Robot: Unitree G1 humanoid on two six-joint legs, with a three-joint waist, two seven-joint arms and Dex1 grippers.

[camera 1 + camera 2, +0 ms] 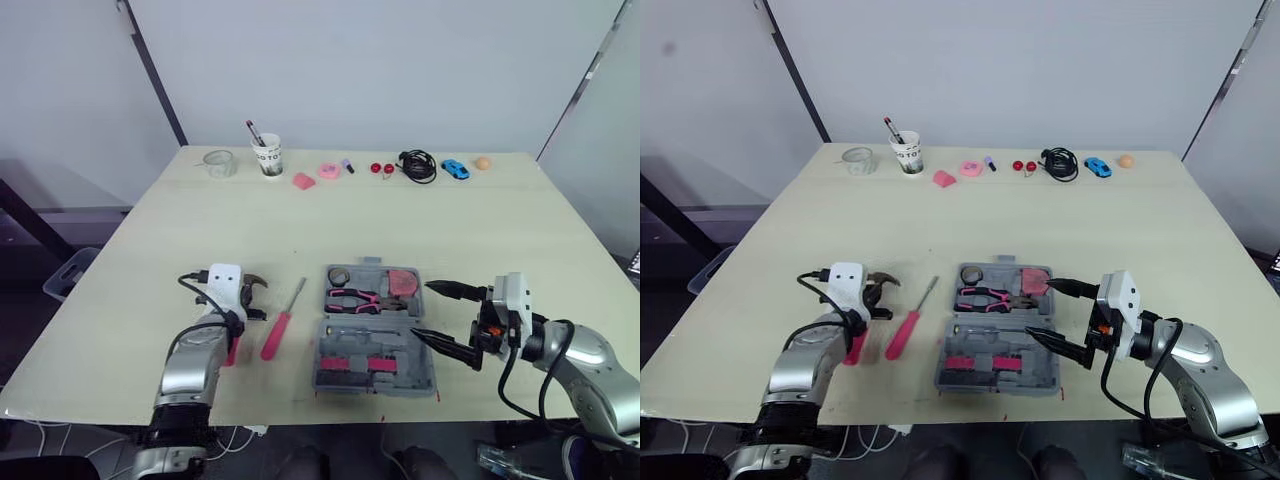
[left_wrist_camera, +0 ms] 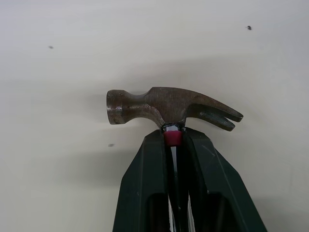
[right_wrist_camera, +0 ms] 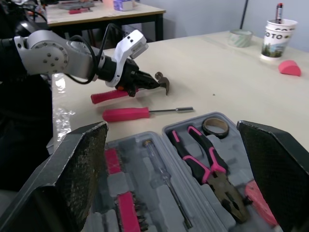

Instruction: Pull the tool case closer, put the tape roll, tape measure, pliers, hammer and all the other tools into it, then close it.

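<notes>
Grey plastic tool case (image 1: 410, 378) is sitting open near the front edge of the table (image 1: 400, 220), in the middle, between the two arms. The pink-handled pliers (image 1: 355, 298), a small black tape roll (image 1: 339, 276) and a pink tape measure (image 1: 403, 281) are already lying in its far half.

Step in hand, as judged: the hammer is being packed. The left gripper (image 2: 173, 140) is clamping the hammer (image 2: 164, 106) just under its steel head. Its fingers are almost shut, with the pink neck pinched between them, and the pink handle is running back along the arm. The hammer is sitting left of the case, well apart from it. Whether it is resting on the table or raised clear of it cannot be told.

The right gripper (image 1: 420, 310) is hovering at the right side of the case. Its fingers (image 3: 82, 164) are spread wide, holding nothing and touching nothing.

A pink-handled screwdriver (image 1: 283, 320) is lying loose on the table between the left gripper and the case.

Next move, as judged: the left arm is going to have to carry the hammer rightward over the screwdriver without knocking it. It should then lower the hammer into a free recess, and which recess fits cannot be told. The screwdriver is waiting to be packed after that, and the lid is not yet closed.
</notes>
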